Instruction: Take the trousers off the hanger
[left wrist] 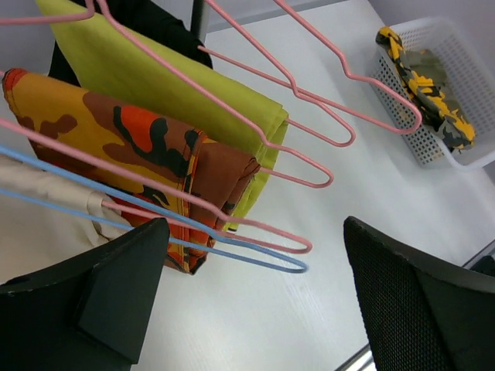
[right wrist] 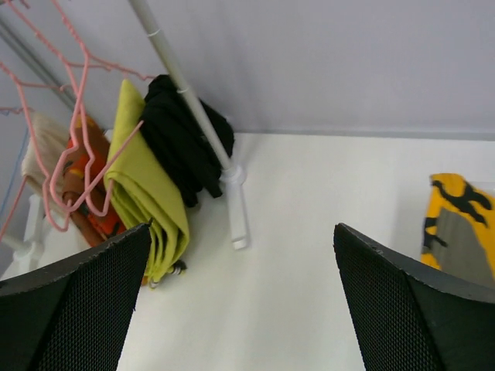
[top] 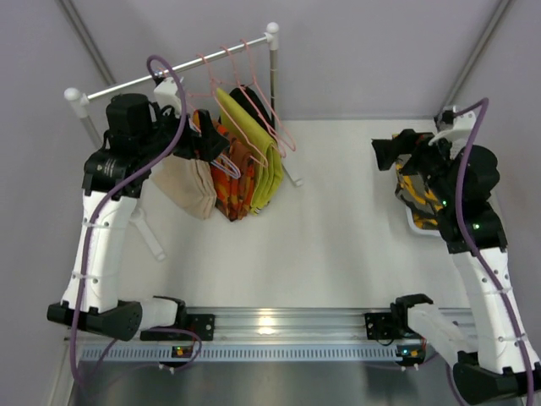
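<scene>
One trousers (left wrist: 430,83) heap: olive-grey camouflage, yellow-orange patches.

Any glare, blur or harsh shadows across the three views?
Top external: soft even light, faint shadows, one glare spot on the aluminium rail. Left wrist: pink hangers and trousers sharp, left gripper's fingers near-black. Right wrist: no glare, right gripper's fingers dark but mesh texture visible.

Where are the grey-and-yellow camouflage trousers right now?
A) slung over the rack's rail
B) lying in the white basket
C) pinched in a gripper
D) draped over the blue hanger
B: the trousers lie inside the white basket, well apart from the blue hanger by the rack.
</scene>
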{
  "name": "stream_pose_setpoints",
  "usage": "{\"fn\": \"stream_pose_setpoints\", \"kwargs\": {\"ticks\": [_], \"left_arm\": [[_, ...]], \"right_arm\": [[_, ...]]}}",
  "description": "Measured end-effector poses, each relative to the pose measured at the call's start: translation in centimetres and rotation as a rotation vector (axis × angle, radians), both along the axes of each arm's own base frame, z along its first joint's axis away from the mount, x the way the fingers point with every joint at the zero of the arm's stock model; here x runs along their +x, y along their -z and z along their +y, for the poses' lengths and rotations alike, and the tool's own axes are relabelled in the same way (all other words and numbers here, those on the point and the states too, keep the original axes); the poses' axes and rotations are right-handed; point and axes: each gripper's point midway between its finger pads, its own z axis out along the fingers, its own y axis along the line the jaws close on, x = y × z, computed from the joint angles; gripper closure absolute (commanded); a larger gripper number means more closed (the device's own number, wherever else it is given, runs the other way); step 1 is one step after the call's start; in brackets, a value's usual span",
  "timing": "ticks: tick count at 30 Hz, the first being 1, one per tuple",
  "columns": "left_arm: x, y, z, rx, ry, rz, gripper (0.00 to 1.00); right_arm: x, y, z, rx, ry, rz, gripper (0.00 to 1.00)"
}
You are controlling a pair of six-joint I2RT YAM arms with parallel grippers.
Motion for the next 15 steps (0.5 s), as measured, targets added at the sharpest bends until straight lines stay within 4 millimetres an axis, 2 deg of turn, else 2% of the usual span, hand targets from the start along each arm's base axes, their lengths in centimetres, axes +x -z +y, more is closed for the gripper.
{"fn": "stream_pose_setpoints", "kwargs": {"ticks": [4,7,15], "left_arm": [[0.9,0.2,-1.3,0.054,0.007,-0.016,0.01],[1.2,0.3,-1.2,0.079,-0.016,-0.024,0.01],[1.0,0.1,0.8,0.123,-0.117,-0.061,0.01]], "right_arm": [[-1.2,-0.5,-2.7,-0.007,0.080,-0.043,0.00],[-1.7,-0.4,-4.0,-0.010,0.118,-0.056,0.01],[-1.6,0.2,-4.0,-0.018,0.099,-0.043,0.01]]}}
